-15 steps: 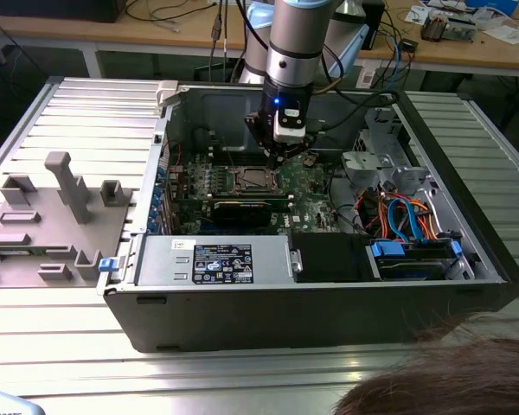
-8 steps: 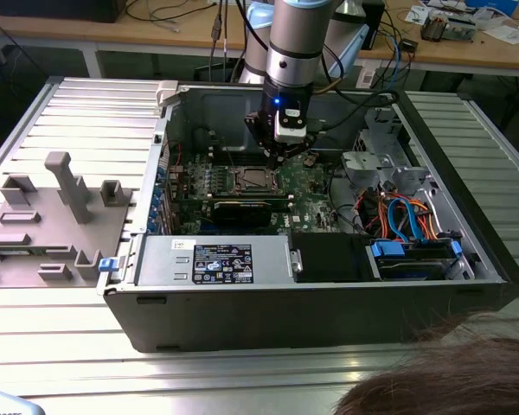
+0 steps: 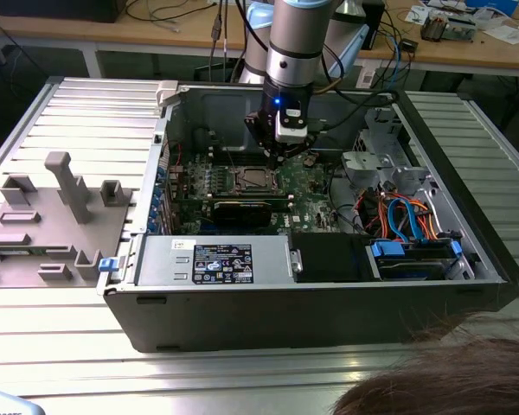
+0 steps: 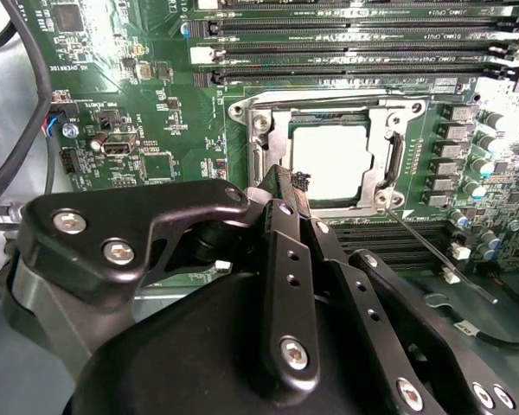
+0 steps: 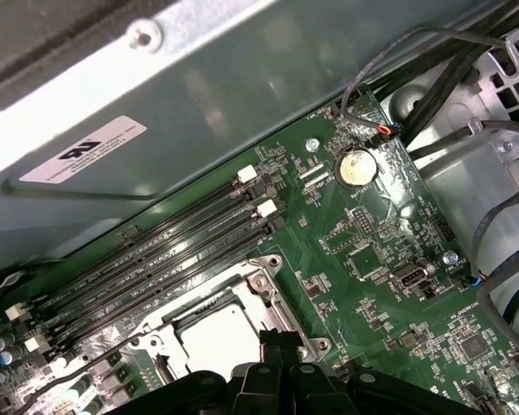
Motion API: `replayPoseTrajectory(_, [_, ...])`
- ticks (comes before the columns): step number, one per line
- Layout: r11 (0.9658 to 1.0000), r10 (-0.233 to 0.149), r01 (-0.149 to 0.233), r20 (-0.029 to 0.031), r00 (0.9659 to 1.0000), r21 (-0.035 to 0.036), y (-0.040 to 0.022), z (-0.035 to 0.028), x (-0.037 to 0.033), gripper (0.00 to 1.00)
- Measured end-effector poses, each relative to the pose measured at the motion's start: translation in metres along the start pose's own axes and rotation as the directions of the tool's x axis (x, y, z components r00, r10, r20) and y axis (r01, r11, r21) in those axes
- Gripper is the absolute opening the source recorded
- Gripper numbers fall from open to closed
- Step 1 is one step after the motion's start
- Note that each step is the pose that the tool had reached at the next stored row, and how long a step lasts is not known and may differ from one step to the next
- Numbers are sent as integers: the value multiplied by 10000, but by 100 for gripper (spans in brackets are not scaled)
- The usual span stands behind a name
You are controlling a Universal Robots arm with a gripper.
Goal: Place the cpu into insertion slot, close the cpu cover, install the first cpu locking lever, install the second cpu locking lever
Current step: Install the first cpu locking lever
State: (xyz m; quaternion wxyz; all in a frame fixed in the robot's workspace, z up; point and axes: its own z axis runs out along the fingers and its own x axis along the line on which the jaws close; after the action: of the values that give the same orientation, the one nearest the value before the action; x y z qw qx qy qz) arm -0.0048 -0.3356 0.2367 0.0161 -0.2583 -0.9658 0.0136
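Observation:
The cpu (image 4: 329, 160) lies flat in the insertion slot (image 3: 251, 180) with its silver top showing; it is also in the first wrist view (image 5: 221, 341). The cpu cover (image 4: 272, 143), a metal frame, lies down around it. One thin locking lever (image 4: 432, 251) sticks out slanted from a socket corner, away from the frame. My gripper (image 4: 283, 180) is shut, with nothing visible between its fingers, and its tip sits at the socket's edge just beside the cover. In the exterior view the gripper (image 3: 281, 154) hangs inside the open computer case, just to the right of the socket.
Long memory slots (image 4: 346, 43) run beside the socket. A black card (image 3: 238, 210) and the power supply (image 3: 212, 259) lie toward the front. Cables and a drive cage (image 3: 406, 225) fill the exterior view's right. A grey fixture (image 3: 52, 216) sits outside on the left.

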Motion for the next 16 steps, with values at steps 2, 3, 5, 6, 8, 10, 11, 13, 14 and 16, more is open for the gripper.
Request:
replayPoseTrajectory(2, [10000, -46, 46, 1, 10000, 1, 0, 0, 0, 11])
replayPoseTrajectory(3, [10000, -60, 60, 2, 10000, 2, 0, 0, 0, 11])
replayPoseTrajectory(5, [9999, -107, 107, 4, 9999, 3, 0, 0, 0, 11])
replayPoseTrajectory(6, [9999, -122, 122, 4, 9999, 3, 0, 0, 0, 11])
replayPoseTrajectory(8, [9999, -156, 156, 5, 9999, 4, 0, 0, 0, 11])
replayPoseTrajectory(10, [9998, -193, 193, 7, 9998, 5, 0, 0, 0, 11])
replayPoseTrajectory(11, [9998, -208, 208, 7, 9998, 5, 0, 0, 0, 11])
replayPoseTrajectory(13, [9997, -262, 262, 9, 9997, 6, 0, 0, 0, 11])
replayPoseTrajectory(14, [9996, -275, 275, 9, 9996, 7, 0, 0, 0, 11])
replayPoseTrajectory(16, [9996, -300, 300, 10, 9995, 8, 0, 0, 0, 11])
